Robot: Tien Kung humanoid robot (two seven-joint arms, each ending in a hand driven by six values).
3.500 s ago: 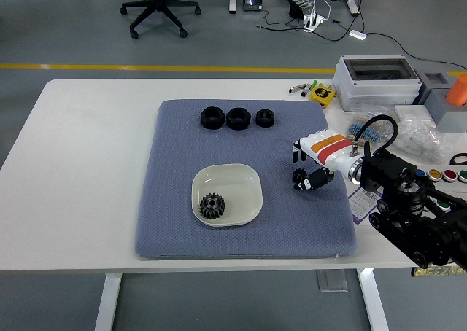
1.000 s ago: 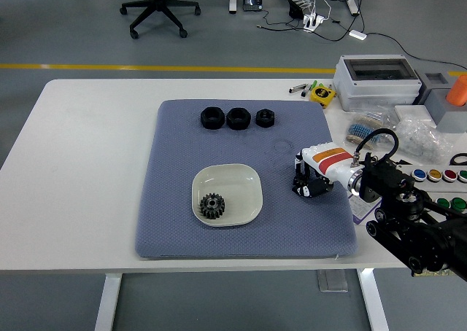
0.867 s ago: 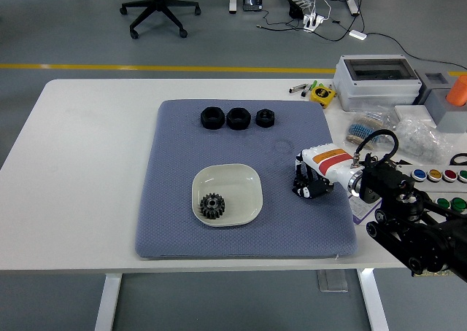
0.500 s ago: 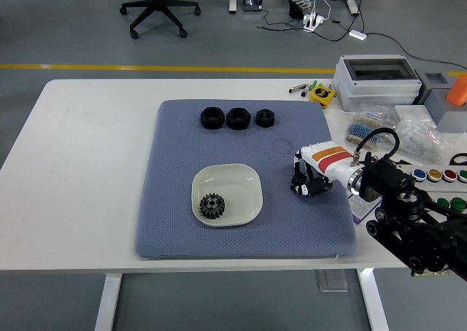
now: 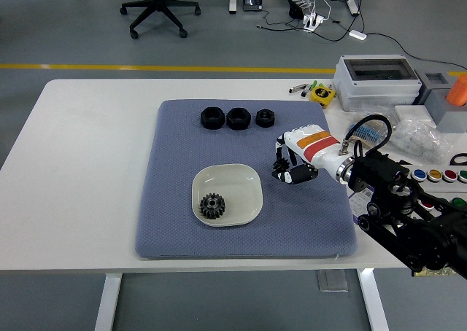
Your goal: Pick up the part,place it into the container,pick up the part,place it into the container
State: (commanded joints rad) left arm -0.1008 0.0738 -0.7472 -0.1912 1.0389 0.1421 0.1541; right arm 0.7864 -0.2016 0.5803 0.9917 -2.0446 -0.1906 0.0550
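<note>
A white rectangular table (image 5: 80, 170) carries a blue-grey textured fabric mat (image 5: 182, 236) on its middle. At three o'clock from the mat lie clear plastic bags (image 5: 423, 138), and at about one o'clock stands a grey plastic box with a transparent lid (image 5: 376, 82), with a small yellow tape measure (image 5: 322, 94) just beside it.

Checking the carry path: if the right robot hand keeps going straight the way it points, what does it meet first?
Likely the white dish. The right robot hand, closed on a small black part, points left and slightly down across the blue mat. Its height above the mat is unclear, so it may pass over the rim.
</note>
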